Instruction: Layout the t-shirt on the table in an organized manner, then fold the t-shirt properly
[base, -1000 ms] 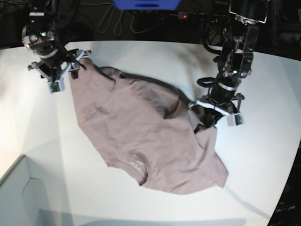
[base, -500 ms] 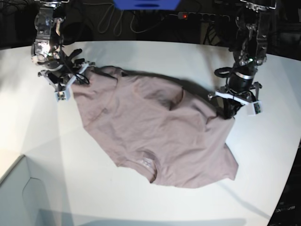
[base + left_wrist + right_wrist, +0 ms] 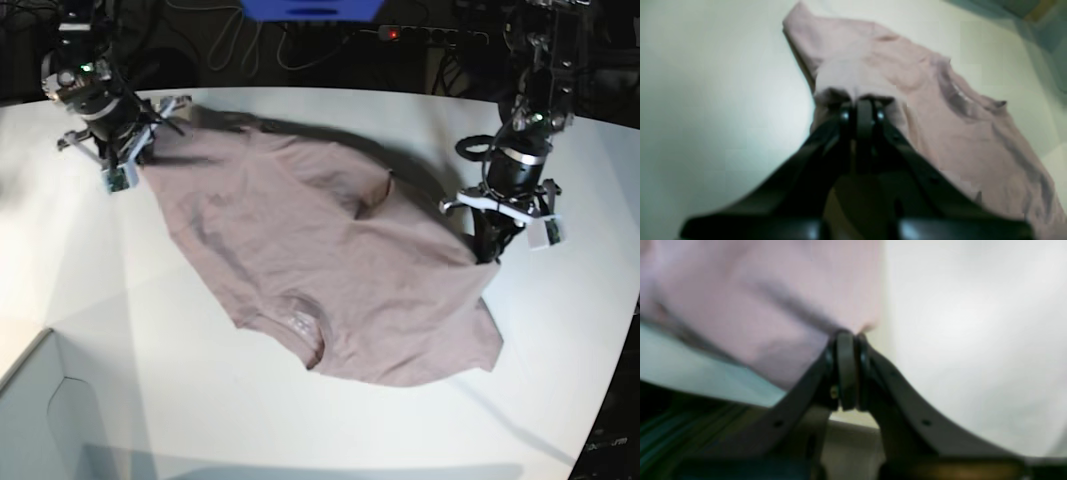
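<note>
Gripping t-shirt [image 3: 320, 255] edges, both claws clamp closed.

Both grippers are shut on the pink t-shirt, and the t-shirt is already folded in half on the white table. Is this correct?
Not quite. Left gripper and right gripper are shut on the t-shirt, but the base view shows it spread out, not folded, on the table.

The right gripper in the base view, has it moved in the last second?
Yes. The right gripper, shut on the t-shirt, has shifted only a little, and has just closed on that corner of the cloth.
</note>
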Robot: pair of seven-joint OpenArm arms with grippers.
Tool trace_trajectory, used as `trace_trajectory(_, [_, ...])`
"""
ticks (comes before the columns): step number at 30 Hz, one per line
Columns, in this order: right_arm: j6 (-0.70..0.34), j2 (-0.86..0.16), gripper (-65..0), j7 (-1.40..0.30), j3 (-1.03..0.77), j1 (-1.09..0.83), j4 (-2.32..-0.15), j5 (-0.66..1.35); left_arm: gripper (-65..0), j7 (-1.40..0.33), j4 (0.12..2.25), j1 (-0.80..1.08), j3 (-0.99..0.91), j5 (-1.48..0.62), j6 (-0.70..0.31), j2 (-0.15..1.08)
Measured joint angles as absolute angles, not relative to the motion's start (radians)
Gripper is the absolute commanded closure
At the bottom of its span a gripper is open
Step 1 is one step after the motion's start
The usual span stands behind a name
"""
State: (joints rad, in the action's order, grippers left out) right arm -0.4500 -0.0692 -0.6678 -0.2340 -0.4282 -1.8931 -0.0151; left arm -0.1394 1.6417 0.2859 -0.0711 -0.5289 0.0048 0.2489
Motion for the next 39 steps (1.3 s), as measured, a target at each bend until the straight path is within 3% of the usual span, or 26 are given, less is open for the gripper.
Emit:
trace_trajectory(3, [-0.452,-0.072,0.0,-0.642,-0.233,-0.466,-2.043,-0.004,-0.1,-0.138,1.695,0.284,-0.071,-0.529,0.007,0.249])
trace_trajectory(12, [-0.46,-0.016,0.0,-0.533,-0.437,-0.496,-2.024,-0.009,-0.1,-0.138,1.727,0.285,-0.07,-0.529,0.004,0.288])
trace_trajectory(18, [-0.583,0.007,0.0,-0.537,-0.559,-0.445,-2.024,-0.011,-0.1,-0.143,1.726,0.275,-0.064,-0.529,-0.001,0.316])
trace_trajectory(22, [-0.587,0.012,0.0,-0.532,-0.579,-0.434,-2.024,-0.009,-0.1,-0.145,1.721,0.158,-0.009,-0.529,0.006,0.316])
trace_trajectory(28, [-0.588,0.015,0.0,-0.537,-0.583,-0.449,-2.017,-0.012,-0.1,-0.137,1.641,-0.059,0.219,-0.526,0.012,0.305])
trace_trajectory(39, [-0.588,0.015,0.0,-0.554,-0.587,-0.461,-2.008,-0.018,-1.2,-0.136,1.247,-0.394,0.475,-0.529,0.0,0.073])
